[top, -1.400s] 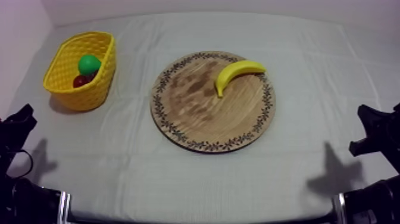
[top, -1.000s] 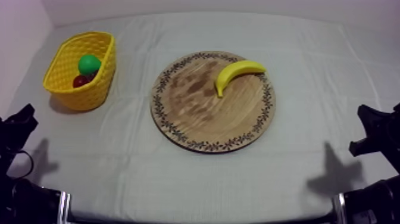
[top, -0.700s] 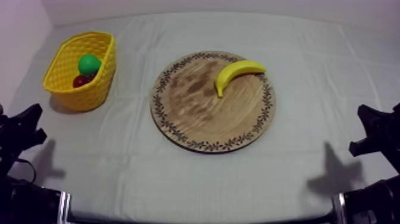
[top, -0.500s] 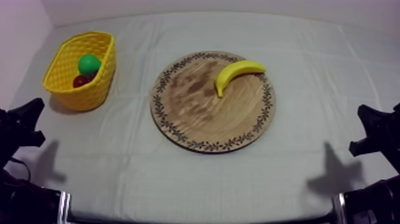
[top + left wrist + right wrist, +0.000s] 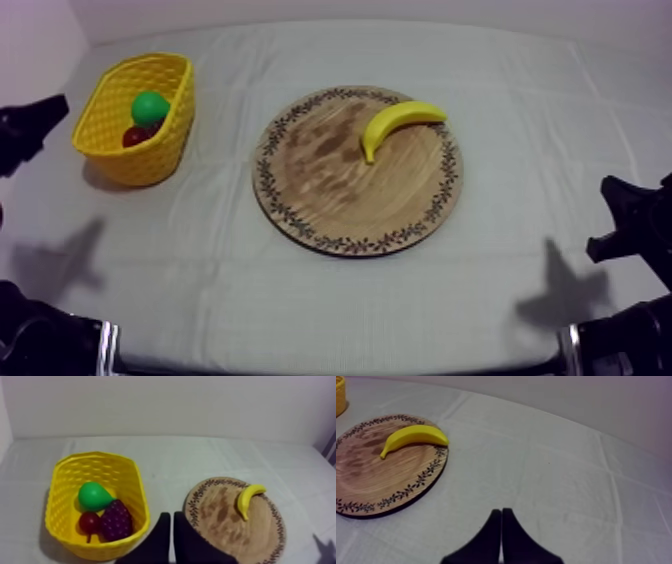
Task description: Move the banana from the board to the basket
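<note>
The yellow banana [image 5: 398, 122] lies on the upper right part of the round wooden board [image 5: 330, 190] with a patterned rim. The yellow basket [image 5: 112, 115] stands at the far left of the table, holding a green pear [image 5: 150, 107] and a small red fruit [image 5: 136, 135]. From the left wrist the basket [image 5: 127, 483] also shows a bunch of dark grapes [image 5: 116, 519], with the banana [image 5: 247, 499] farther off on the board [image 5: 265, 536]. My left gripper [image 5: 172, 521] is shut, raised beside the basket. My right gripper [image 5: 501, 516] is shut, low at the right, well short of the banana [image 5: 415, 436].
The grey-white cloth covers the table around the board [image 5: 366, 481]. The left arm [image 5: 25, 125] is at the left edge by the basket, and the right arm [image 5: 635, 225] rests at the right edge. A pale wall bounds the far side.
My left arm has risen from its low resting place and moved up along the left edge toward the basket. The right arm, banana, board and basket have not moved.
</note>
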You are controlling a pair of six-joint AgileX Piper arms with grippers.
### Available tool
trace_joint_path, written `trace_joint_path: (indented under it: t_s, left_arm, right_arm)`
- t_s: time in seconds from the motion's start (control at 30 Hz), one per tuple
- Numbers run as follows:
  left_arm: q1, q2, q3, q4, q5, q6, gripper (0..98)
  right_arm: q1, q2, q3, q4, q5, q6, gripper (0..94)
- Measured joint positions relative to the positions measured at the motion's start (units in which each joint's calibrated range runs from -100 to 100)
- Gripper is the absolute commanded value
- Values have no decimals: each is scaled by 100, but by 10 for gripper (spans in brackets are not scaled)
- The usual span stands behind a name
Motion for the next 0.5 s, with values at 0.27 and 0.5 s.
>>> trace_joint_path:
  t_s: [0.27, 0.5]
  left_arm:
    - [353, 1590, -1926, 187, 1227, 101, 0]
    - [614, 3183, -3801, 483, 2472, 164, 0]
  right_arm:
    - [0, 0, 0, 0, 0, 0, 2]
    - [0, 0, 0, 0, 0, 0, 2]
